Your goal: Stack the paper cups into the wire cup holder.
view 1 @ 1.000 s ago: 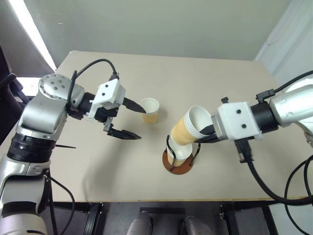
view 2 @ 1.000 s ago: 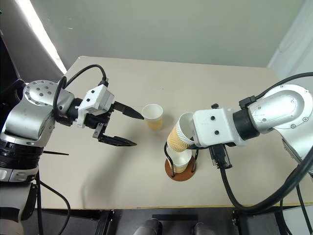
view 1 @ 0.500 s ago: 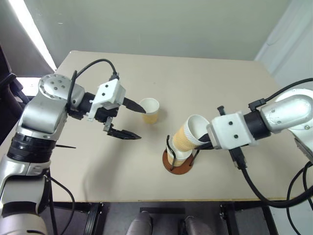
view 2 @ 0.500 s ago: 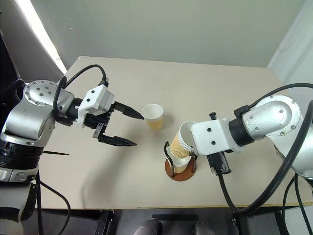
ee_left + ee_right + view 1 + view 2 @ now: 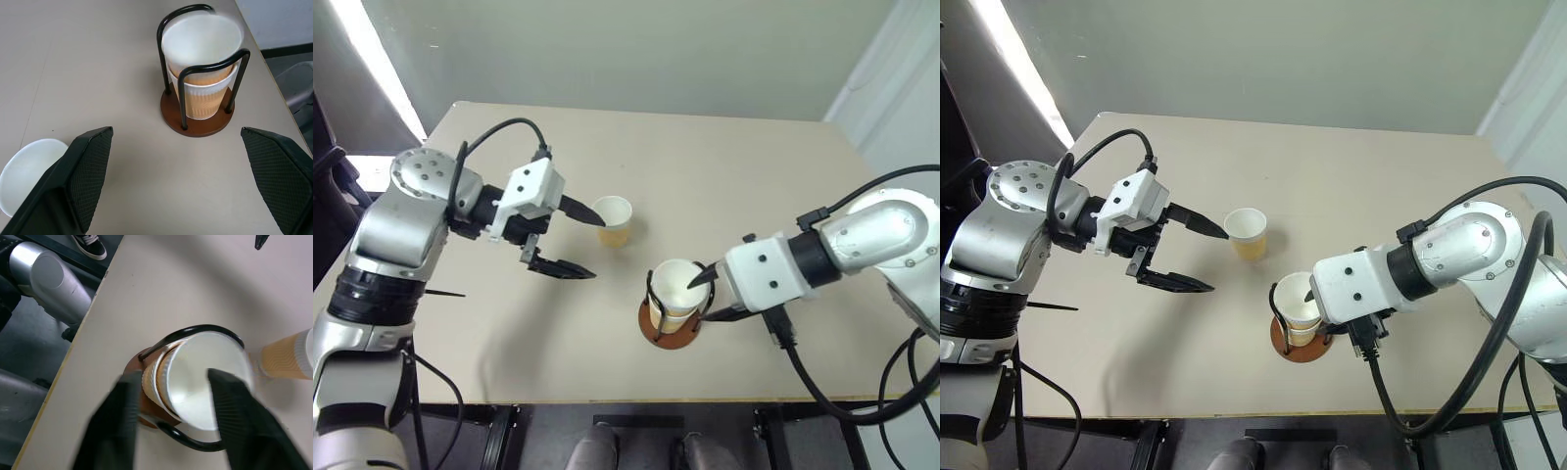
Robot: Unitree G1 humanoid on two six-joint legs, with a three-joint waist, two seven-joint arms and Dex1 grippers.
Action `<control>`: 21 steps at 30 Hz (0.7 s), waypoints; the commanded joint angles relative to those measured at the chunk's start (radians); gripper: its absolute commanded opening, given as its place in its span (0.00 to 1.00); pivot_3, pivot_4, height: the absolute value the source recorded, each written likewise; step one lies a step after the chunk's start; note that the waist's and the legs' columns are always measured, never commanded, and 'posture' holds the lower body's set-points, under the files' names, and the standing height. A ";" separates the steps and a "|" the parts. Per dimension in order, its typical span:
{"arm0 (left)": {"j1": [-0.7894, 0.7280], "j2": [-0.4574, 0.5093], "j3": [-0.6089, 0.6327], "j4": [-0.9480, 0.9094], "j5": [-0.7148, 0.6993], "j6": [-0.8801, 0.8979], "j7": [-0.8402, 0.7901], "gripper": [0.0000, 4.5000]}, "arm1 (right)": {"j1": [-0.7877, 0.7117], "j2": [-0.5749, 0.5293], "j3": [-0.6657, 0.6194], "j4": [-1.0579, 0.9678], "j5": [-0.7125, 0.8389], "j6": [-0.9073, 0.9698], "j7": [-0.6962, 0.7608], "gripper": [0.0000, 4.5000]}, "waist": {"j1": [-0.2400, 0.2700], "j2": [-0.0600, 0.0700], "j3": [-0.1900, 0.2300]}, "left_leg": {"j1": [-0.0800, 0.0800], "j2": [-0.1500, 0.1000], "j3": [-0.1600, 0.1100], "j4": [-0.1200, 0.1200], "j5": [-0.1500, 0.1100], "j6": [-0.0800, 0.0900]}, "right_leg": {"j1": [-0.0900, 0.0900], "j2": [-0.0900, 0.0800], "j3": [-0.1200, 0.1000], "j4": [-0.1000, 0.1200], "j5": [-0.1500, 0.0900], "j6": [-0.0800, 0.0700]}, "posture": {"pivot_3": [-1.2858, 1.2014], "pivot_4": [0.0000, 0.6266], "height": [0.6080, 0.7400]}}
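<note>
The right gripper (image 5: 703, 295) reaches in from the robot's right side toward the wire cup holder (image 5: 669, 327), which stands near the front edge of the beige table (image 5: 724, 176). Its two black fingers are parted: one fingertip (image 5: 697, 278) pokes over the white rim into the mouth of the top cup, the other lies lower, outside the cup wall beside the holder's wire. Whether either finger presses on the cup cannot be told. In the holder, two paper cups sit nested upright, the upper cup (image 5: 677, 287) inside the lower cup (image 5: 205, 100), whose rim shows just below it as a white band. Black wire loops rise around both cups from a round reddish-brown disc base. The third paper cup (image 5: 613, 220) stands upright and alone on the table, farther from the front edge and to the left of the holder, apart from it. The left gripper (image 5: 589, 248) hovers above the table just to the left of that lone cup, its two black fingers spread wide and holding nothing; one fingertip (image 5: 595, 221) points at the cup's rim and looks to be almost touching it, the other sits nearer the front edge.
</note>
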 commanded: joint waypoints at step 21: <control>-0.175 -0.098 -0.113 0.288 0.425 -0.481 0.236 1.00 | -0.162 0.179 -0.468 0.090 0.487 0.462 -0.323 0.99 | 0.005 0.000 0.000 | -0.001 -0.001 0.000 0.000 0.000 0.000 | -0.001 0.000 0.000 -0.002 0.000 -0.001 | 0.52 0.24 1.00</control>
